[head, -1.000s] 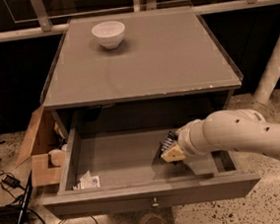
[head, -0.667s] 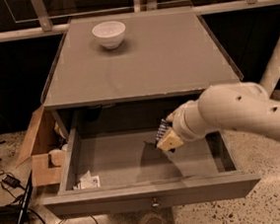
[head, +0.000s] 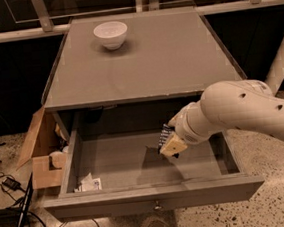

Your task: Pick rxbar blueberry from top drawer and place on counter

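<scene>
Gripper (head: 168,142) is up off the drawer floor now. A second ago it sat low at the right side of the top drawer (head: 155,195); since then the arm (head: 242,111) has risen and drawn the wrist slightly left. There's a shadow on the drawer floor under it with a clear gap, so nothing is dragging.

Jaws are clamped on the rxbar blueberry (head: 163,134): a dark wrapper with rows of white text sticks out above and left of the tan finger pad (head: 174,146). The closure is narrow and the pad hides the bar's lower end. Nothing else is touched.

Meaning: the pick looks done and we're in the lift-out step. The bar is inside the drawer opening, right of centre, below the level of the tabletop (head: 167,58).

Remaining: clear the near lip of the tabletop, carry up and over, set down. There's plenty of bare surface at the near side, and the white bowl (head: 111,34) sits far left, well apart.

Risk to watch: the bar's overhang clipping the tabletop edge on the way up. The white paper scrap (head: 91,183) in the drawer's near left corner hasn't moved
</scene>
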Available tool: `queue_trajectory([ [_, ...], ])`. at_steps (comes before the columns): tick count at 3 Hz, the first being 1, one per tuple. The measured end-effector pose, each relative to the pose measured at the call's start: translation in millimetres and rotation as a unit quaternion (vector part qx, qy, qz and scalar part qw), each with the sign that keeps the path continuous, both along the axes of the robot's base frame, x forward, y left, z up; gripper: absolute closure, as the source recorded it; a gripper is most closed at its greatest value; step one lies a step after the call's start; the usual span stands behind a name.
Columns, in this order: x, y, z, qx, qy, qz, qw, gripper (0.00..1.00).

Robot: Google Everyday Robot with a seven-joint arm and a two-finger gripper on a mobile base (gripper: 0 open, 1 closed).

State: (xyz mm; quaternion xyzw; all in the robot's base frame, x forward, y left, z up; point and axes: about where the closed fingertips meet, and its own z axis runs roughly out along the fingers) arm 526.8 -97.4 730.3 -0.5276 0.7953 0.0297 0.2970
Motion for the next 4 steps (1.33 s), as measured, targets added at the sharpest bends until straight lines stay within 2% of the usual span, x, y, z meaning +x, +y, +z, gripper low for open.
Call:
queue_trajectory([
  [1,2.9,10.7,39.2,0.004,-0.007,0.004,1.0000,1.00],
  [2,2.3,16.6,96.7,-0.001,-0.003,-0.002,1.0000,1.00],
  [3,15.9,18.0,149.3,0.004,-0.025,-0.005,0.9997,1.00],
  [4,38.1,14.8,164.4,0.034,-0.052,0.003,0.9981,1.00],
])
